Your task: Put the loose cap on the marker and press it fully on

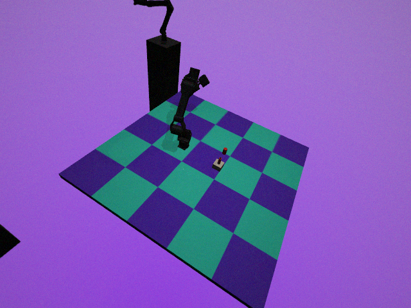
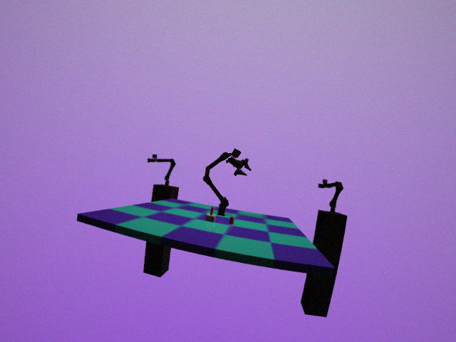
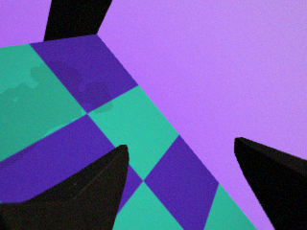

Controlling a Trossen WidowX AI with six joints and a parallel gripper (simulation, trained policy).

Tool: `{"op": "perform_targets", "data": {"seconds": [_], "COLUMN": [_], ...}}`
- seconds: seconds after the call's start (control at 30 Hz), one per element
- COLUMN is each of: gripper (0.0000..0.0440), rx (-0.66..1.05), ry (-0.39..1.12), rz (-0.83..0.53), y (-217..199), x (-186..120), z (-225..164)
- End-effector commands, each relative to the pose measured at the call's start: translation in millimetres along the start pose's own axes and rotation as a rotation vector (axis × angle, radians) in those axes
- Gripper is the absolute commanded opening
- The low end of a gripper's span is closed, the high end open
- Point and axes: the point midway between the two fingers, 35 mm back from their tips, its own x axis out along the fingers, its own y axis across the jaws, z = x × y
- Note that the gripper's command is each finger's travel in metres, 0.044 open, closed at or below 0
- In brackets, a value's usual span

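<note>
In the exterior view, the gripper [image 2: 247,172] [image 3: 181,143] hangs above the table [image 2: 243,254] [image 1: 196,195] [image 3: 158,163], fingers apart; below, the red cap [image 2: 231,220] [image 1: 224,151] stands right of the upright marker [image 2: 211,211] [image 1: 219,161].

black pillars [image 1: 163,72] [image 2: 328,235] [image 3: 74,19] stand beside the checkered tabletop.

The arm [image 1: 182,107] [image 2: 214,188] is matte black, with slim links, bulky rounded joints and a boxy block near its wrist.
</note>
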Motion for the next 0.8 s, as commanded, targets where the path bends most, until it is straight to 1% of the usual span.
{"op": "perform_targets", "data": {"seconds": [0.0,0.77], "gripper": [0.0313,0.0317], "rx": [0.016,0.125], "ry": [0.039,0.252], "rz": [0.029,0.116], "y": [2.4,0.5], "x": [11.4,56.9], "z": [-4.7,-35.6]}}
